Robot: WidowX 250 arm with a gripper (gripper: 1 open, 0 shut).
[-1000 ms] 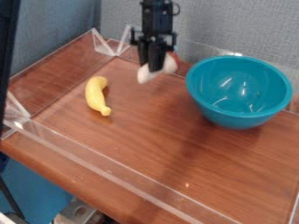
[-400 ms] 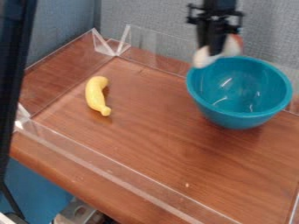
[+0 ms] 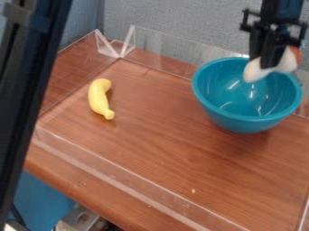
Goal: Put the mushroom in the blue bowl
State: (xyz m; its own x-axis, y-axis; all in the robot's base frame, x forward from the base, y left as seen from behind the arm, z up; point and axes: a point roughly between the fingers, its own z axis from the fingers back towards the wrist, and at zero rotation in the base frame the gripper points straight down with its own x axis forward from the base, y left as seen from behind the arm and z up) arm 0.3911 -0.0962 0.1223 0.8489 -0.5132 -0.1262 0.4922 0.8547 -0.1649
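Far to the left of me, the yellow banana (image 3: pixel 100 98) lies on the table (image 3: pixel 143 149). Next comes the big blue bowl (image 3: pixel 247 115). Up over its back right part, my jaws (image 3: pixel 263 58) are closed around the mushroom (image 3: pixel 270 65), only a little way apart. The mushroom leans, its thin end pointing down and left, toward the bowl's middle. I think that is the way to go before I let go.

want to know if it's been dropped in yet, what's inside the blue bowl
Nothing is visible lying in the blue bowl. The mushroom is in the gripper, in front of the far rim, covering part of it.
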